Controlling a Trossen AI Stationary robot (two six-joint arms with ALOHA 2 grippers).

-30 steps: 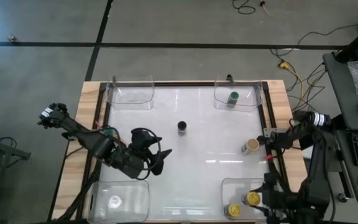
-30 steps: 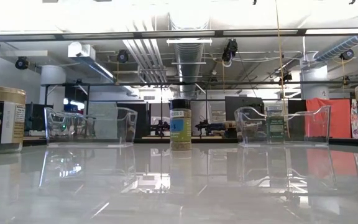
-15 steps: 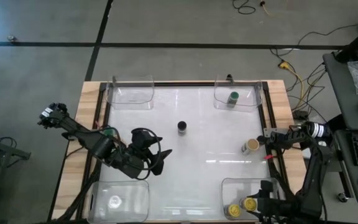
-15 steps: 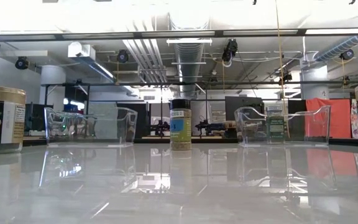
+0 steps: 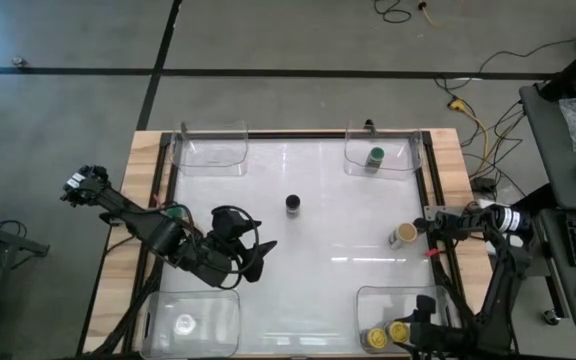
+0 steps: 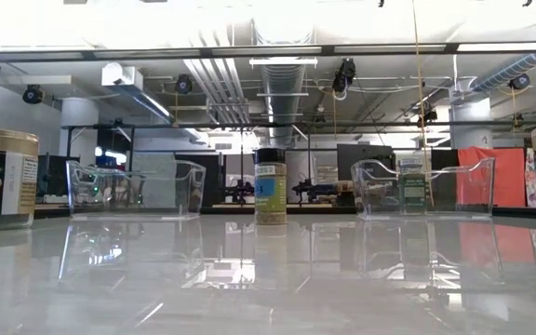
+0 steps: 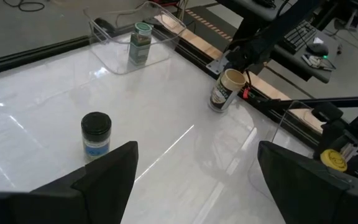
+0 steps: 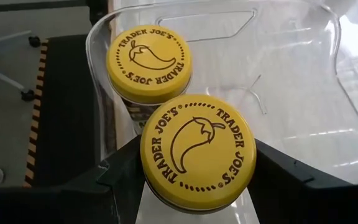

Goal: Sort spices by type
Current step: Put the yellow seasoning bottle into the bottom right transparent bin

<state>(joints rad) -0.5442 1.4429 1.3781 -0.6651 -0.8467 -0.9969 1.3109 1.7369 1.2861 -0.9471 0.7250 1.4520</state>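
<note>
Spices are partly sorted: the right hand (image 8: 194,186) pinches a yellow-lidded jar (image 8: 197,151) inside the near-right tub (image 8: 98,99), just beside its twin jar (image 8: 148,63). To finish well, I judge it should lower until the jar stands flat, part the fingers without nudging the twin, then lift straight up clear of the tub wall. The left hand (image 7: 194,171), fingers spread and empty, hovers over the surface (image 7: 166,124), the black-lidded jar (image 7: 96,132) near ahead, the tan-lidded jar (image 7: 225,89) farther off.

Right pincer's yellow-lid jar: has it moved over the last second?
Yes. The yellow-lid jar slid left within the clear tub, closing on the other yellow jar.
</note>
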